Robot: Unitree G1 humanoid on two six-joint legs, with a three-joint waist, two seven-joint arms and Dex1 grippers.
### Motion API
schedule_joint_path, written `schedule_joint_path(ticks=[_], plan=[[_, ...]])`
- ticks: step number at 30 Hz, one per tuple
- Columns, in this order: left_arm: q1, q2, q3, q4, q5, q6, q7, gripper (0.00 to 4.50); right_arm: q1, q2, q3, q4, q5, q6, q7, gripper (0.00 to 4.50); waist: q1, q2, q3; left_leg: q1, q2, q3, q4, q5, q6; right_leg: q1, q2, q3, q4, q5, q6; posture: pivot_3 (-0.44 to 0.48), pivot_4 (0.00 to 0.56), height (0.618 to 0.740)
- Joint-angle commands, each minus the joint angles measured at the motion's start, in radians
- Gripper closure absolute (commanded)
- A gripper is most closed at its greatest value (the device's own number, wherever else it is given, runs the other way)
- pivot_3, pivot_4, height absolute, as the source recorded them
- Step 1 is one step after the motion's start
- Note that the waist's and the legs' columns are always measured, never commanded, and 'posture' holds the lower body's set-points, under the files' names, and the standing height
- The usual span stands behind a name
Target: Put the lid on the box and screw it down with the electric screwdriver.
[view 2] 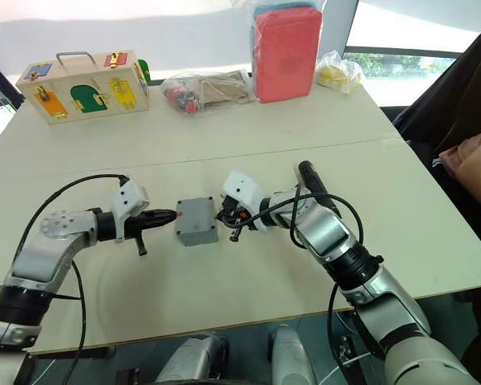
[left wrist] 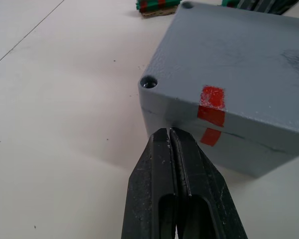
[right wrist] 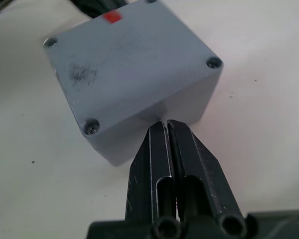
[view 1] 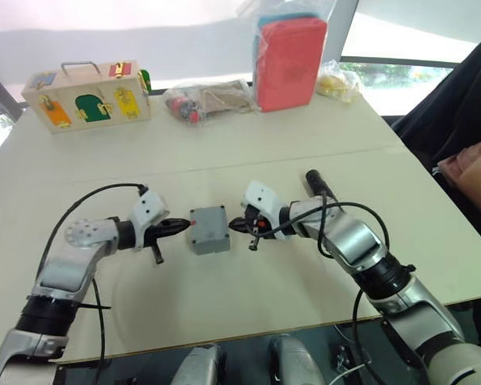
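Note:
The grey box (view 1: 209,230) stands mid-table with the lid (left wrist: 239,59) sitting on top; a seam (left wrist: 249,138) runs between them, and red marks line up across it. Screw heads show in the lid's corners (right wrist: 91,126). My left gripper (view 1: 184,224) is shut, its tip against the box's left side just below the seam. On the opposite side, my right gripper (view 1: 234,224) is shut too, with its tip touching the box's wall (right wrist: 174,109). A slim black cylinder (view 1: 319,184), apparently the electric screwdriver, lies behind my right forearm.
A wooden latch box (view 1: 86,96) stands at the far left. Along the far edge are a bag of parts (view 1: 204,100), a red case in plastic (view 1: 290,60) and a yellow bag (view 1: 337,80). Green connector blocks (left wrist: 157,6) sit on my right gripper's wrist. A person in dark clothing (view 1: 457,120) sits at the right.

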Motion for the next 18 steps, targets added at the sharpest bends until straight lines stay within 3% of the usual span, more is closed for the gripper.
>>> schedule_joint_path(ticks=[1,10,18], plan=[[-0.047,-0.025,-0.012,0.019,0.011,-0.040,-0.009,4.50,-0.003,0.019,0.021,-0.062,0.010,0.012,0.034,4.46,0.000,0.000,0.000,0.000,0.000,0.000,0.000,0.000,0.000,0.000,0.000,0.000,0.000,0.000,0.000,0.000,0.150,0.740],[-0.104,-0.078,-0.038,0.103,0.050,-0.081,-0.023,4.50,-0.011,0.018,0.038,-0.125,0.007,0.106,0.056,4.46,-0.002,0.000,0.000,0.000,0.000,0.000,0.000,0.000,0.000,-0.001,0.000,0.000,0.001,0.000,0.000,0.000,0.150,0.740],[-0.046,0.014,0.010,0.085,0.039,-0.101,-0.074,4.50,-0.039,-0.118,-0.039,-0.183,-0.036,0.096,0.050,4.46,0.000,0.000,0.000,0.000,0.000,0.000,0.001,0.000,0.000,-0.001,0.000,0.000,0.001,0.000,0.000,0.000,0.150,0.740]])
